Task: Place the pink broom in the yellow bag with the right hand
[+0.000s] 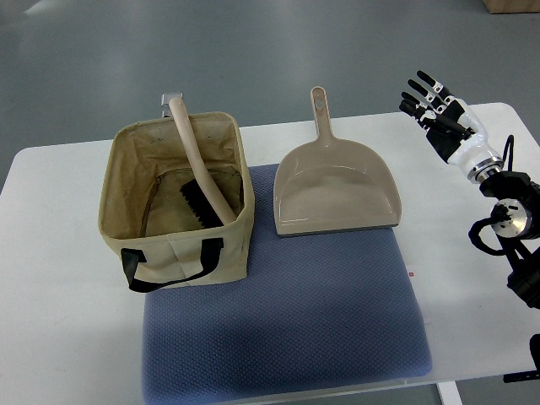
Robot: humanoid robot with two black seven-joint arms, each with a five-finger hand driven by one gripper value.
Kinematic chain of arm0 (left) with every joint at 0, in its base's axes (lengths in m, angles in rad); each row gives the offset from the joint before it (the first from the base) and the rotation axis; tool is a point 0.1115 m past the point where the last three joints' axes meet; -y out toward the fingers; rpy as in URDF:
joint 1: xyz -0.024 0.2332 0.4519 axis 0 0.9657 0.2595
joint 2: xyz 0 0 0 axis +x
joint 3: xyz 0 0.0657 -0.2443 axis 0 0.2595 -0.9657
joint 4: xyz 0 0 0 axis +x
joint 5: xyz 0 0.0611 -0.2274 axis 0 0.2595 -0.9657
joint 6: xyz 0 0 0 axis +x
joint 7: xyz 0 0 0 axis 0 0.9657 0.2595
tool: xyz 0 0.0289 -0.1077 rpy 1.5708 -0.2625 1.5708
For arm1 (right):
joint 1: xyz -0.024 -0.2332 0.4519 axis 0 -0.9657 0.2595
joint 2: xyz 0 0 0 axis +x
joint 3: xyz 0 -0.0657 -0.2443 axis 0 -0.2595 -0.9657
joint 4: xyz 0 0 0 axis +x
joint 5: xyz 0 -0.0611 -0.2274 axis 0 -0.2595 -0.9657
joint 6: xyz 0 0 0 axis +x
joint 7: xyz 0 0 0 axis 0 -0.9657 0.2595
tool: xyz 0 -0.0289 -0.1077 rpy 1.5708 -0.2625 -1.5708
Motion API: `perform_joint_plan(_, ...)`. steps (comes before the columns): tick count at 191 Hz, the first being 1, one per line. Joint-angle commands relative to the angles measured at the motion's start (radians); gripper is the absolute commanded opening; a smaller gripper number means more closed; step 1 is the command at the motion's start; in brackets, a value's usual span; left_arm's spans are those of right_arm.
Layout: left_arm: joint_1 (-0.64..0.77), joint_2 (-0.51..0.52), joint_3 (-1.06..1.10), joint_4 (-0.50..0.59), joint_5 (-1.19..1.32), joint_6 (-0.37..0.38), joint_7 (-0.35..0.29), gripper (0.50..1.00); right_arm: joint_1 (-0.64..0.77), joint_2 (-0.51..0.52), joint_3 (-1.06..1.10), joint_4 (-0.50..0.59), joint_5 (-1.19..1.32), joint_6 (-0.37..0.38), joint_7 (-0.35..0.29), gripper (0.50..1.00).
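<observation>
On a white desk (67, 253) covered in part by a blue mat (287, 321), we find the broom (196, 160) already standing inside the yellow bag (177, 207): its black bristles rest low against the bag's inner wall, and its pale, pinkish-beige handle leans up and away, its tip poking out over the far rim. A matching dustpan (333, 190) lies flat on the mat just beside the bag, its handle pointing away from us.

Our right hand (439, 114) hovers above the desk's far right corner, fingers spread and holding nothing, well apart from both bag and dustpan. The left arm is out of sight.

The broom lies far to the left of that hand, across the dustpan, with its long axis tilted steeply from the bag's floor towards the back rim. As we judge it, the placing is done, and the hand has only to stay clear; any return reach would have to pass over the dustpan to meet the handle's raised end.
</observation>
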Motion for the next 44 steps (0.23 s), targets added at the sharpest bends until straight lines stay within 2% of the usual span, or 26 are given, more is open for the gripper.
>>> perform_joint_plan(1, 0.0, 0.0, 0.0, 0.0, 0.0, 0.0, 0.0, 1.0, -0.004, 0.01, 0.001, 0.0, 0.0, -0.002, 0.0, 0.93)
perform_joint_plan(44, 0.0, 0.0, 0.0, 0.0, 0.0, 0.0, 0.0, 1.0, -0.016, 0.022, -0.008, 0.0, 0.0, 0.004, 0.0, 0.932)
